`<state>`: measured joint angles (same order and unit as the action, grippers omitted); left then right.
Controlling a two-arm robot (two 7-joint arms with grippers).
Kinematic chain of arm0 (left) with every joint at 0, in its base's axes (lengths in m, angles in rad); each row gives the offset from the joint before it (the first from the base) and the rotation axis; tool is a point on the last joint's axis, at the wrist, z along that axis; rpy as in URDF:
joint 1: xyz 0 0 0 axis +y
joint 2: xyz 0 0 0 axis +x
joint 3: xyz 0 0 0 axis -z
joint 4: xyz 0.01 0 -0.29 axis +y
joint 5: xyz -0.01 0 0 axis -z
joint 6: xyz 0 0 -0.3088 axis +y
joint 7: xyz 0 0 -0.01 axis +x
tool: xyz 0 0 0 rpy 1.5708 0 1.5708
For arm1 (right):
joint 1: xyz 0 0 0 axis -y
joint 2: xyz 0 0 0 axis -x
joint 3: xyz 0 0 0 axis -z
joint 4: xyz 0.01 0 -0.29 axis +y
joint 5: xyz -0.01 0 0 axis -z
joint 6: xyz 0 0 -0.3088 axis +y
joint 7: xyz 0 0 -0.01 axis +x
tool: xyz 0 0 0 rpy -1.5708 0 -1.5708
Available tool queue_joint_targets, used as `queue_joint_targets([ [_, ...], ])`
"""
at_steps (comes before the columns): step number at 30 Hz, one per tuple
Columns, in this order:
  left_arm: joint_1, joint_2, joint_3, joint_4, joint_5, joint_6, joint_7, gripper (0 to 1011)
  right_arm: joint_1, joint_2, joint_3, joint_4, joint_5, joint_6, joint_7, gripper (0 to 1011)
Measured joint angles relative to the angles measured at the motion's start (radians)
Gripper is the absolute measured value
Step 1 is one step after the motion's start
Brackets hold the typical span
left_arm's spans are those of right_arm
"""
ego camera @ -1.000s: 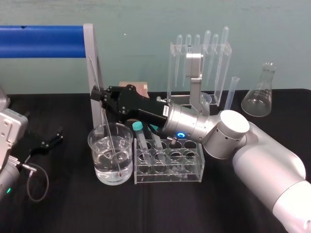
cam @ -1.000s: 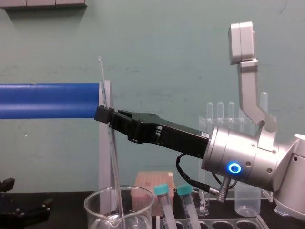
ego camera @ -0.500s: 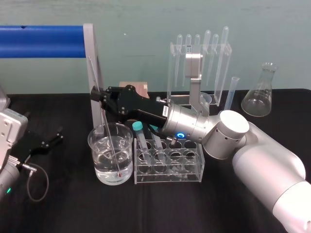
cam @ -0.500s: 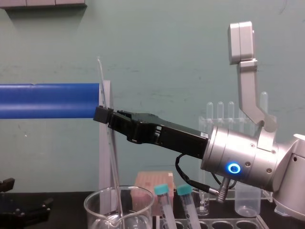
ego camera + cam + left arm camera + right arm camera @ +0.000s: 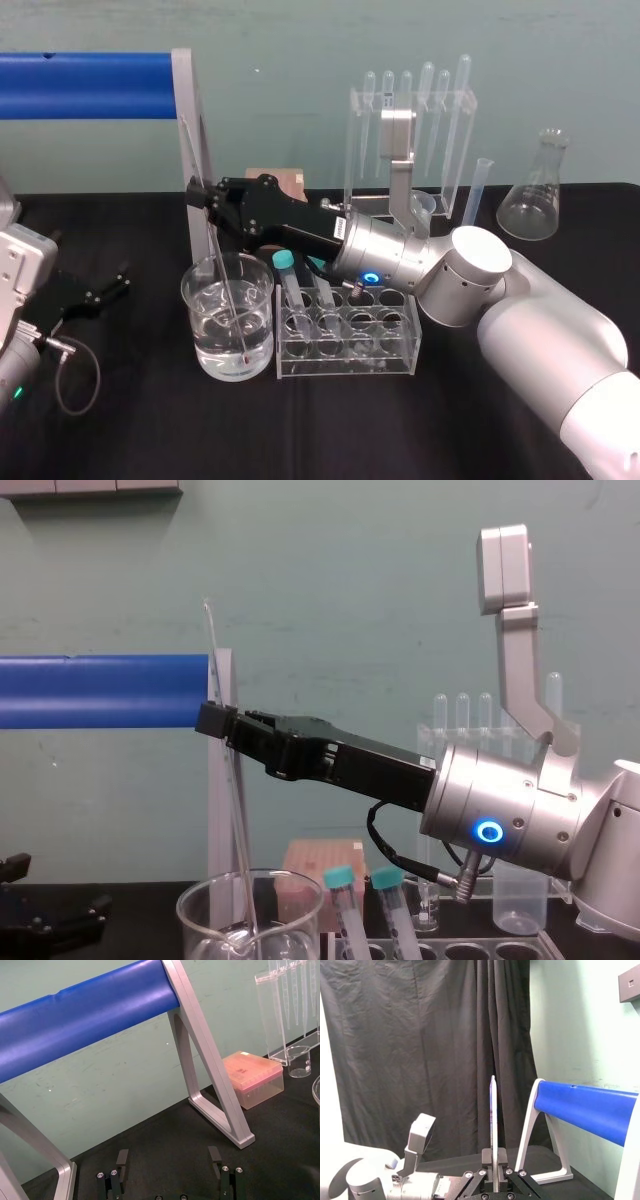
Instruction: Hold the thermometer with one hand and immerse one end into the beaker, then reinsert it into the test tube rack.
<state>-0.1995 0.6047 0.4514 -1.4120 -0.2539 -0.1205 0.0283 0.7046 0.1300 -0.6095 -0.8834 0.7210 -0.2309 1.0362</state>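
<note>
Checking out the right gripper (image 5: 197, 192) first: stretched across to the robot's left from a silver wrist with a glowing blue ring, hanging above the beaker (image 5: 205, 345). Squeezed right down onto the thermometer (image 5: 228, 295), no gap showing around the thin glass rod. Gripping it well above the beaker rim, with a fair length poking out over the top. Same story in the right wrist view, rod standing straight up out of the pinched fingers.

As for the thermometer itself: tilted a little, top leaning to the robot's left, red-tipped lower end dipped into the water and sitting near the bottom of the beaker. Can't tell whether actually touching the glass floor.

Just beside the beaker on the robot's right: the test tube rack (image 5: 350, 362), clear, with round holes. Holding two teal-capped tubes (image 5: 338, 877) leaning in the holes nearest the beaker.

Left gripper (image 5: 168, 1156) parked low over the black table (image 5: 150, 430) off on the left, well apart from the beaker. Fingers spread wide, nothing between them.

Behind all that: a blue bar (image 5: 85, 85) on a grey frame, a clear pipette stand (image 5: 410, 130), an Erlenmeyer flask (image 5: 533, 195) far right, plus a pink box (image 5: 255, 1077) by the frame's foot.
</note>
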Motion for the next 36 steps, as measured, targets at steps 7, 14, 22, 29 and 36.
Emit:
queue_joint_targets([
  [7, 0.000, 0.000, 0.000, 0.000, 0.000, 0.000, 0.000, 1008, 0.000, 0.000, 0.000, 0.002, -0.002, -0.001, 0.001, 53],
  [14, 0.000, 0.000, 0.000, 0.000, 0.000, 0.000, 0.000, 1008, 0.001, -0.001, 0.001, 0.006, -0.003, -0.002, 0.002, 53],
  [22, 0.000, 0.000, 0.000, 0.000, 0.000, 0.000, 0.000, 1008, 0.002, -0.001, 0.002, 0.008, -0.005, -0.005, 0.002, 53],
  [29, 0.000, 0.000, 0.000, 0.000, 0.000, 0.000, 0.000, 1008, 0.001, -0.001, 0.003, 0.007, -0.006, -0.007, 0.001, 53],
  [36, 0.000, 0.000, 0.000, 0.000, 0.000, 0.000, 0.000, 1008, -0.001, 0.000, 0.002, 0.004, -0.008, -0.007, 0.001, 53],
])
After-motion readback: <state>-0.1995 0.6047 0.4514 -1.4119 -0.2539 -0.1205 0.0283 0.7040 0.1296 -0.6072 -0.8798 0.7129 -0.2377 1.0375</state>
